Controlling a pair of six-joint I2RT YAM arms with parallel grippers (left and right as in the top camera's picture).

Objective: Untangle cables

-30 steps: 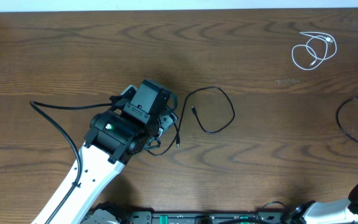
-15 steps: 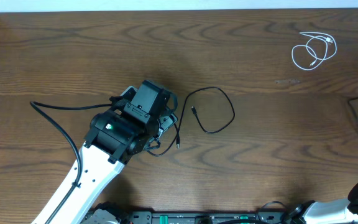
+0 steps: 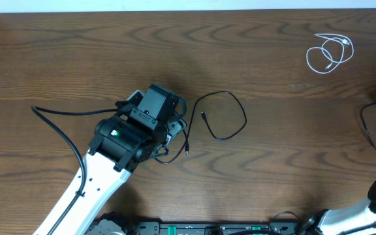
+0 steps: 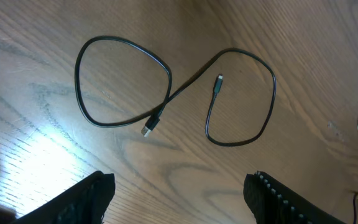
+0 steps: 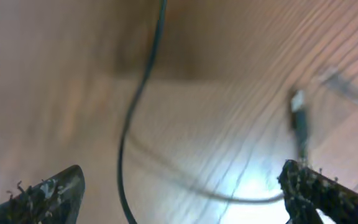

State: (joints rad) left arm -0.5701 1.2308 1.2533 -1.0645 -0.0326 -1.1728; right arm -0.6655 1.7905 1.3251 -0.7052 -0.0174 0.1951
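The black cable (image 4: 178, 92) lies flat on the brown table (image 3: 109, 52), near the middle and a bit to the left. It makes two loops and crosses over itself one time. Both its small plugs lie free, one plug (image 4: 149, 129) by the crossing and the other plug (image 4: 218, 83) inside the right loop. The white cable (image 3: 329, 51) sits in a small curl in the far right corner, well apart from the black one, so the two are not wound together now. The left gripper (image 4: 179, 182) hangs high above the black cable with its fingers spread wide and nothing between them. I think the job left is to open the crossing. It would be best to come down on the plug by the crossing, pinch close behind it, and pull it slowly out to the side so the loop opens and the rest of the cable stays put. The right gripper (image 5: 180, 174) is at the right edge, fingers spread too and holding nothing. Under it is a dark cord (image 5: 129, 124), too blurry to say more. I can read no words or labels anywhere.
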